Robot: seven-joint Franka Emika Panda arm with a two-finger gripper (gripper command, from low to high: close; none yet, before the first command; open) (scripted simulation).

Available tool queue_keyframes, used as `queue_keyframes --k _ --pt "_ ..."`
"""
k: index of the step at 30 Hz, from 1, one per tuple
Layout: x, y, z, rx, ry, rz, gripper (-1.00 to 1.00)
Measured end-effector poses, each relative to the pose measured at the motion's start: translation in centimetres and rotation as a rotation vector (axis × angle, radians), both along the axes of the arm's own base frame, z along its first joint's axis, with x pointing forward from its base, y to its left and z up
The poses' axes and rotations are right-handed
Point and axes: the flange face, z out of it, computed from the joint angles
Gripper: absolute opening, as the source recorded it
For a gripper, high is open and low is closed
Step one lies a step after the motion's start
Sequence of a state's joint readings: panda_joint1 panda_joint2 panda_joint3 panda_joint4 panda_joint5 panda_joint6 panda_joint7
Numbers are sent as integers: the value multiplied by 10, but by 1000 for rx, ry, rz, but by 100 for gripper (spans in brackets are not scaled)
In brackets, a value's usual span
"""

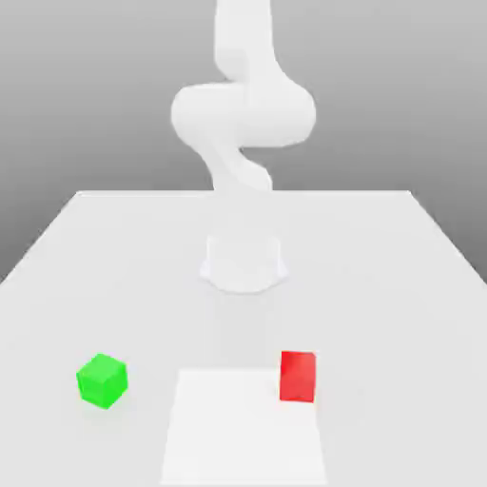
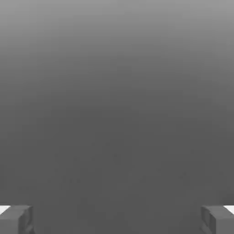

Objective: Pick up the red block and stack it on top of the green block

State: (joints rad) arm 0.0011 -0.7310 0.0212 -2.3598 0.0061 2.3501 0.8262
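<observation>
Red first: approach the red block (image 1: 298,377), on the bench (image 1: 399,285) toward the exterior view's right, at the far corner of the pale patch (image 1: 233,428). Well apart from the green block (image 1: 103,381), over toward the exterior view's left and turned with a corner forward. Fingers (image 2: 13,221) spread wide in the hand view, with nothing between; right for a first approach, so best kept like that on the way down.

Bring the arm (image 1: 243,114) over the red block before lowering, centred above the top face. Turn the wrist to match two opposite sides, squarely, to avoid pinching across corners and twisting the block. Descend straight and slowly, with even room on both sides; go low enough for a firm hold, but stop short of pressing into the bench. Close gently, then lift straight up before any sideways travel. For the later stacking, probably worth allowing for the green block's different angle: line up centres, lower softly, and release only after full, flat contact.
</observation>
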Motion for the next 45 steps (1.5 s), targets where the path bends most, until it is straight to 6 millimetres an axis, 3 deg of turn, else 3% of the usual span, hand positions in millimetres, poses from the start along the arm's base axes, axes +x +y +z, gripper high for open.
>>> queue_keyframes --k 4,9,13,17,20,24,25,32,39,45 --pt "38 20 -99 15 150 -9 0" --pt "50 41 -224 27 337 -25 0" --pt "31 55 -325 30 495 -44 0" --pt "-14 65 -427 27 671 -69 0" --pt "-27 67 -470 25 714 -78 0" --pt "-30 67 -507 25 721 -78 0" --pt "-31 67 -514 25 721 -77 -100" --pt "-31 67 -515 25 720 -77 -100" --pt "-31 68 -459 23 720 -76 -100" --pt "-12 -1 -441 43 716 -130 -100"
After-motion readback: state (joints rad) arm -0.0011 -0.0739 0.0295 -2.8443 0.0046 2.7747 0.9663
